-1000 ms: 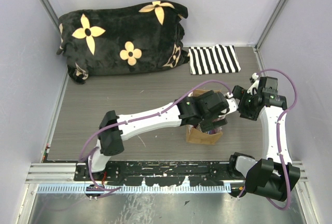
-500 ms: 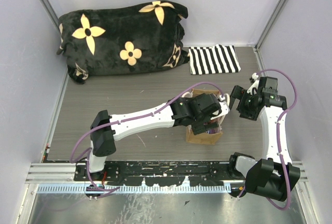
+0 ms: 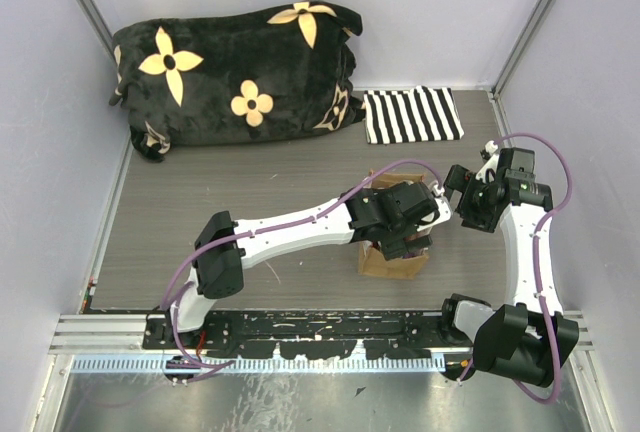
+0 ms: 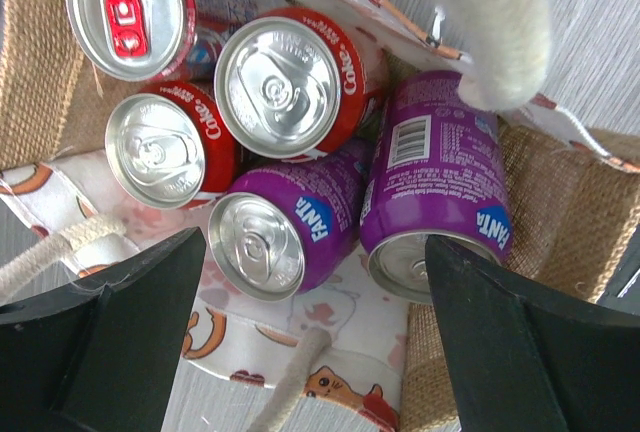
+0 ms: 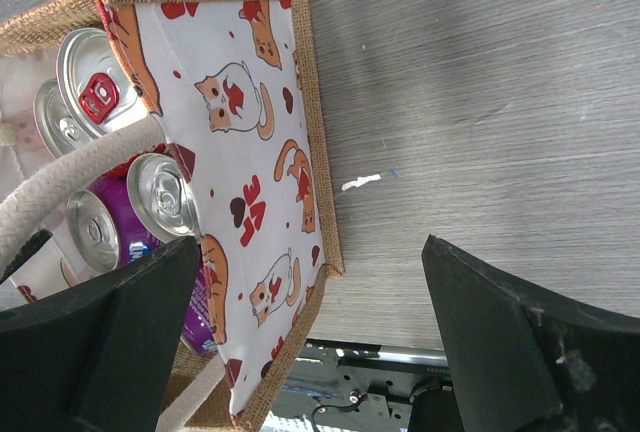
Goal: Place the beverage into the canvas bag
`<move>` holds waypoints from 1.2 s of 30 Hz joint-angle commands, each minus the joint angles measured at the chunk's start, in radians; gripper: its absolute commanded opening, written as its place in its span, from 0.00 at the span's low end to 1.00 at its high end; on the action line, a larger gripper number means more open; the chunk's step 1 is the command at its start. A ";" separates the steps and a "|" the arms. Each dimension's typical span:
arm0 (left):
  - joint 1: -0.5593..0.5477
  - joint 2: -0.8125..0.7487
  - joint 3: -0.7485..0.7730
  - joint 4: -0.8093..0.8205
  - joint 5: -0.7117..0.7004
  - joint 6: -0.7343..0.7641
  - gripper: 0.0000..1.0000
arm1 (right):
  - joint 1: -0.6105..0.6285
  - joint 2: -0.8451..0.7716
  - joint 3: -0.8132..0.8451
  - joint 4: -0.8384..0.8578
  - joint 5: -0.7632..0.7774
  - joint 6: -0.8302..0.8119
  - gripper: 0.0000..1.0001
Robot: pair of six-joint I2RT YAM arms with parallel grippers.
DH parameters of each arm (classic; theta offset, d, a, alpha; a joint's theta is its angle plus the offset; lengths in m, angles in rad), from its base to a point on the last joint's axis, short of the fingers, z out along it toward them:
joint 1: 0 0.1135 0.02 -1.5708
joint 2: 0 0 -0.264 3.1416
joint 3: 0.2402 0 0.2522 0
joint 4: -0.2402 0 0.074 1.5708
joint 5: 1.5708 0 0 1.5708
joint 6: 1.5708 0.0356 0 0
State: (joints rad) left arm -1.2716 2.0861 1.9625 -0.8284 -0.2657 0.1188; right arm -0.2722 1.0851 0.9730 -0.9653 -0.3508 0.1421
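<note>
Release, to judge from the wrist view: left end effector [image 4: 315,242] poised directly over the mouth of the small tan-brown canvas bag [image 3: 385,264], black fingers [image 4: 120,332] spread wide, nothing between them. Inside the bag, packed together: first purple Fanta can [image 4: 285,227], second purple Fanta can [image 4: 435,182] touching it, two red Coke cans [image 4: 290,82] behind, and a silver-topped can with a red tab [image 4: 130,12] in the far corner.

Against the last second: left forearm drawn back slightly toward its base, then returned, wrist over the bag throughout; right arm almost unmoved. Reads as the drop already made, beverage lodged among the others, though which can is the newcomer cannot be told.

Right end effector [image 5: 312,242] just beside the bag's white-and-red printed face, above the grey wood-grain counter [image 5: 450,102], jaws likewise wide apart, gripping nothing; cream rope handle [image 5: 70,187] looping past one finger, contact unclear.

Probably only withdrawal left: straight lift, clear of the handles, so as not to tip the bag.
</note>
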 commanded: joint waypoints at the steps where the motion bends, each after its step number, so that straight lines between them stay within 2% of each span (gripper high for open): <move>1: 0.000 0.045 0.079 0.008 0.011 -0.016 0.99 | 0.002 -0.005 -0.009 0.031 -0.017 0.002 1.00; 7: 0.000 0.083 0.111 0.014 0.004 -0.015 0.99 | 0.001 -0.008 -0.012 0.031 -0.017 0.002 1.00; 26: 0.001 0.145 0.087 0.069 -0.013 -0.028 0.99 | 0.001 -0.002 -0.013 0.033 -0.014 0.003 1.00; 31: 0.000 0.116 0.101 0.070 -0.018 -0.036 1.00 | 0.001 -0.008 -0.002 0.035 -0.005 0.006 1.00; 36: 0.002 0.022 0.103 0.057 -0.016 -0.037 0.99 | 0.002 -0.021 0.027 0.047 -0.006 0.021 1.00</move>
State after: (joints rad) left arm -1.2716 2.1738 2.0537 -0.7269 -0.2813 0.0921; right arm -0.2722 1.0866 0.9592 -0.9600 -0.3504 0.1463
